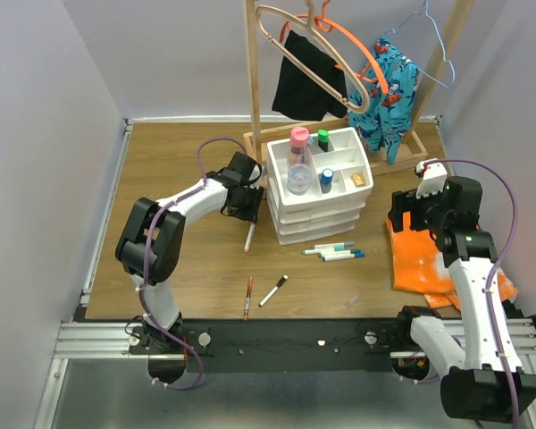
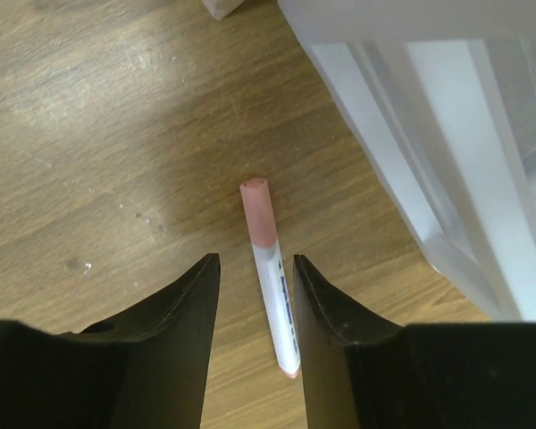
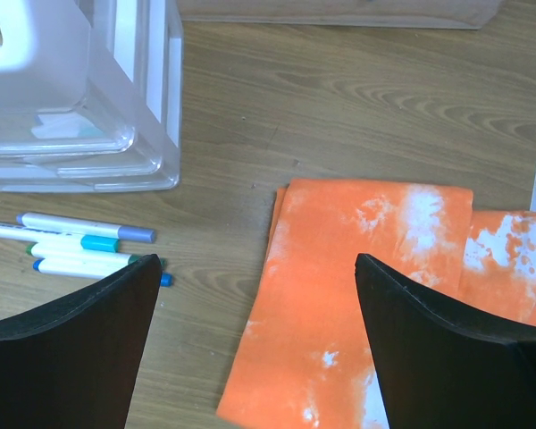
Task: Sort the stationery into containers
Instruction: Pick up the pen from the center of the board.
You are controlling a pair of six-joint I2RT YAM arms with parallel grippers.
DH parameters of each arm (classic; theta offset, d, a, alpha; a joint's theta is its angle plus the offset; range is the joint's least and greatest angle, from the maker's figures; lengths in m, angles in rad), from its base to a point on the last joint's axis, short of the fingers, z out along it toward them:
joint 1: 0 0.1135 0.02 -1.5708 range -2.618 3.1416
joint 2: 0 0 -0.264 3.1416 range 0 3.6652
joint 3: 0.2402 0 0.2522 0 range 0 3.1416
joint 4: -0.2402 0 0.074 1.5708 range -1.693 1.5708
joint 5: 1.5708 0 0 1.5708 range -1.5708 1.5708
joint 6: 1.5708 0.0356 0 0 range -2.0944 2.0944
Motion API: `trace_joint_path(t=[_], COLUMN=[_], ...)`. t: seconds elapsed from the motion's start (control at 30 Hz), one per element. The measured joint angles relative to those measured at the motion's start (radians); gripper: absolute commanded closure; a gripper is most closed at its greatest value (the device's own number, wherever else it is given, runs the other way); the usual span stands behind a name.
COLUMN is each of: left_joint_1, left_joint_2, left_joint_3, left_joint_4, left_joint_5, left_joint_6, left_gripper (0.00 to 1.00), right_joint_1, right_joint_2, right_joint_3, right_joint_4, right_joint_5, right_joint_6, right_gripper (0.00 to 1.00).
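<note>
Wooden table (image 1: 179, 268) stands between grey walls (image 1: 36, 134), pens (image 1: 332, 252) scattered on it. Over the orange cloth (image 3: 339, 268) the right gripper (image 3: 257, 264) hangs, jaws wide apart. Farther, the left arm (image 1: 188, 201) stretches forward; the left gripper (image 2: 255, 261), jaws apart, straddles a white pen (image 2: 272, 295) beside the organiser (image 1: 317, 201).

The wooden worktop (image 1: 174, 170) carried a white organiser (image 1: 317, 219), a rack (image 1: 254, 89), an orange cloth (image 1: 418, 255), clustered pens (image 1: 332, 252), a red pen (image 1: 248, 298), a black-capped marker (image 1: 273, 290) and, beside the organiser, a pink-capped marker (image 2: 270, 295).

No legible text anywhere; only blurred dark print along the white pen (image 2: 273, 279), unreadable.
</note>
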Motion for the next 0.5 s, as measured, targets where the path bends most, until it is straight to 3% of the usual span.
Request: trace_joint_path(t=[0.4,0.5], left_joint_1=[-0.014,-0.014], left_joint_2=[0.087,0.088], left_joint_3=[0.029,0.029], left_joint_4=[0.038,0.042], left_joint_5=[-0.017,-0.033], left_joint_6=[-0.032,-0.032], left_gripper=[0.62,0.73], right_joint_1=[0.0,0.0], right_joint_2=[0.001,0.004], right_joint_3=[0.0,0.0], right_joint_4=[0.0,0.0], right_joint_5=[0.0,0.0], right_joint_6=[0.0,0.0], right_gripper=[0.03,0.03])
